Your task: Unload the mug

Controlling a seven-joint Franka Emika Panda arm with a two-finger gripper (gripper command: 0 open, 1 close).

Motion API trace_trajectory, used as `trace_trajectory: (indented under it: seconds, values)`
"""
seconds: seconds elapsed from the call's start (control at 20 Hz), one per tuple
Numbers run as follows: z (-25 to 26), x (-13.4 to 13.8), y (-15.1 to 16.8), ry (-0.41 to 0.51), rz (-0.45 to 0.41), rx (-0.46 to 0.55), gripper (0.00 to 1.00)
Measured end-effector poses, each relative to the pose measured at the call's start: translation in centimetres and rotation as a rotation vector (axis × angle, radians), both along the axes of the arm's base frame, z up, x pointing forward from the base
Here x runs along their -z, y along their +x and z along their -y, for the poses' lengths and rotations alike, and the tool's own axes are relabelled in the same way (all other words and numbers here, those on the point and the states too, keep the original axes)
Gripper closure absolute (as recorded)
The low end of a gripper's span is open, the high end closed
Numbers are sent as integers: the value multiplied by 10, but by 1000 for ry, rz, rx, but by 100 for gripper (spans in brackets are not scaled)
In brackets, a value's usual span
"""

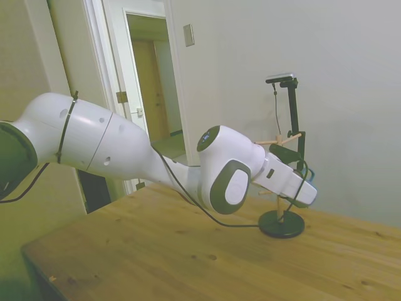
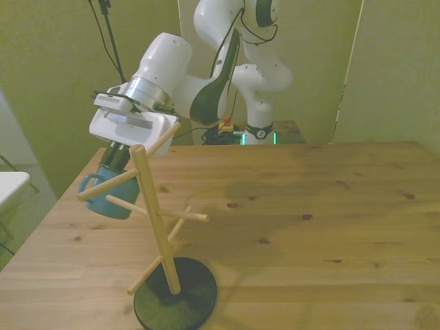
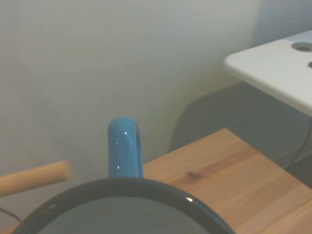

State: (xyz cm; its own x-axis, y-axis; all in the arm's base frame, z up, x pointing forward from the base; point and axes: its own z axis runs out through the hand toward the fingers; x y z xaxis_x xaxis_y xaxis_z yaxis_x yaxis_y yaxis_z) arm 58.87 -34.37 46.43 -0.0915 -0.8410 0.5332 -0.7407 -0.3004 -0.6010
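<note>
The mug (image 2: 113, 201) is light blue with a dark rim, and it hangs tilted above the table near the front view's left edge. My gripper (image 2: 115, 163) reaches down from the white hand and is shut on its rim. The wooden mug tree (image 2: 159, 227) stands beside it on a round black base (image 2: 177, 297). One peg (image 2: 103, 187) crosses in front of the mug. In the wrist view the mug's handle (image 3: 125, 146) stands clear of that peg's tip (image 3: 34, 178). In the side view only a blue sliver of the mug (image 1: 312, 172) shows behind the hand.
The mug tree has several more pegs pointing out, one (image 2: 189, 214) toward the table's middle. The wooden table (image 2: 309, 206) extends to the front view's right. A white surface (image 3: 278, 73) lies off the table's edge near the mug.
</note>
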Motion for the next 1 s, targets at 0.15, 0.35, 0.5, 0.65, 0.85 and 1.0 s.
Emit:
trace_trajectory:
  seconds: [0.15, 0.35, 0.5, 0.65, 0.85, 1.0]
  values:
    - [-2, 4, -20, 2, -36, -28, 100]
    - [-77, -5, -41, 52, -128, -168, 100]
    - [-125, -18, -69, 112, -233, -275, 100]
    - [-168, -24, -81, 175, -363, -384, 100]
    - [-199, -11, -60, 217, -488, -460, 100]
    - [-210, 17, -23, 245, -561, -474, 100]
